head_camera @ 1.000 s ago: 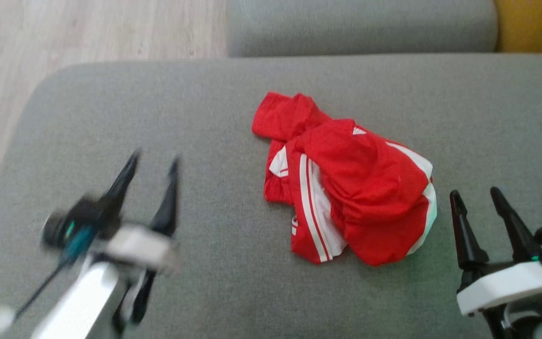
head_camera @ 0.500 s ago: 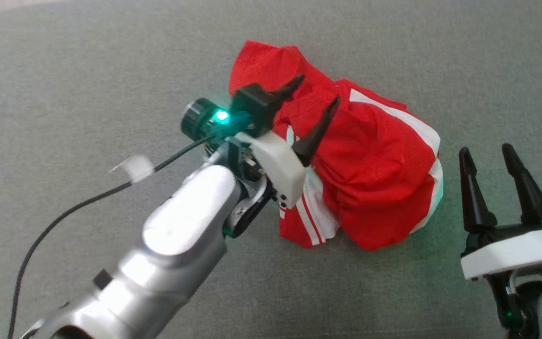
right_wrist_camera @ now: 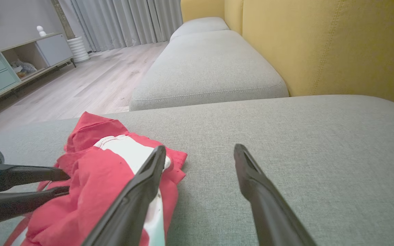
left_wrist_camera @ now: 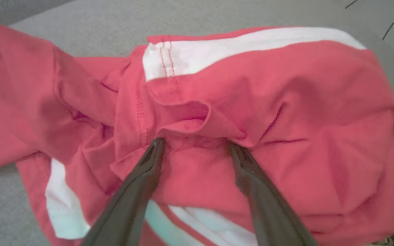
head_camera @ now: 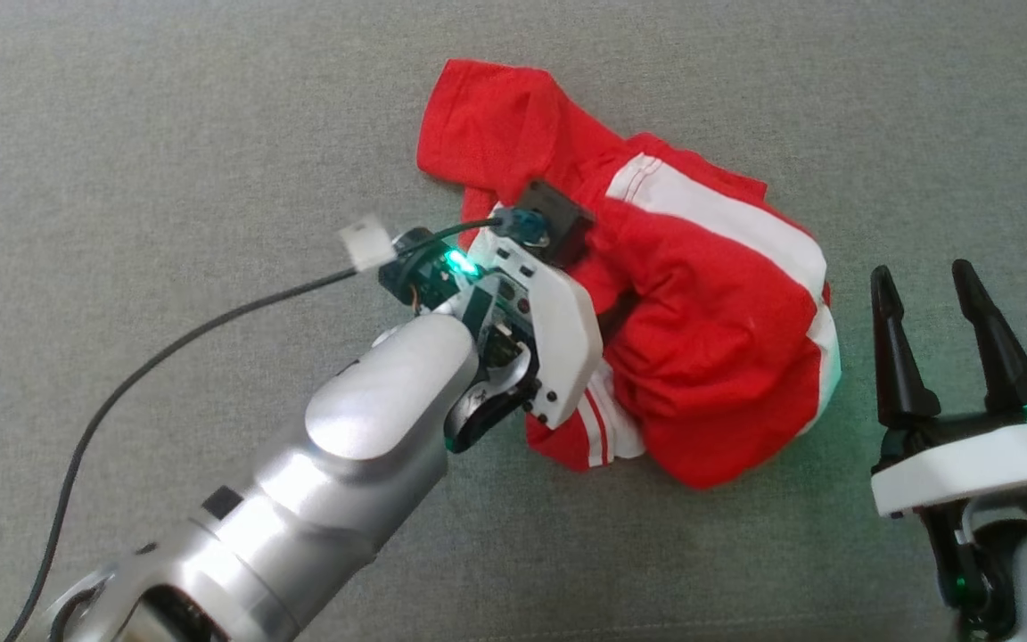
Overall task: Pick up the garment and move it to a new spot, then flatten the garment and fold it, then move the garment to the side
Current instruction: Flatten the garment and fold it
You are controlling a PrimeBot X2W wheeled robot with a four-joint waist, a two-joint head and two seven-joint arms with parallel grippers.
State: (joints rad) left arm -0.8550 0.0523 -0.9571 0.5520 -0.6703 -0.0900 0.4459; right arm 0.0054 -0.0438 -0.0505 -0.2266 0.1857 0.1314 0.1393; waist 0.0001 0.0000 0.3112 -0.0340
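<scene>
Grey sofa cushion (head_camera: 166, 134) spreads across the head view, and the garment (head_camera: 710, 330), red with white stripes, lies on it in a crumpled heap, a little right of the middle. One red flap sticks out from the heap toward the far side, and a broad white band runs across its top.

From the lower left the left arm reaches in at a slant, a black cable (head_camera: 166, 348) trailing from its wrist across the cushion. The left gripper (left_wrist_camera: 195, 143) is pressed into the near left side of the heap. In its wrist view the two dark fingers stand wide apart, with their tips tucked under a raised red fold beside a stitched seam. Red cloth lies between and beneath them, but they are not pinched together on it, so nothing is clamped.

Just to the right of the heap, apart from it, the right gripper (head_camera: 921, 270) hangs over bare cushion. Its fingers are spread wide with nothing between them. In its wrist view the garment sits to the left of its left finger, and the left gripper's fingers poke into the cloth from that view's left edge.

Beyond are a second grey cushion (right_wrist_camera: 210, 68), a yellow backrest (right_wrist_camera: 320, 41), a wooden floor (right_wrist_camera: 91, 82) and grey curtains (right_wrist_camera: 125, 20)
</scene>
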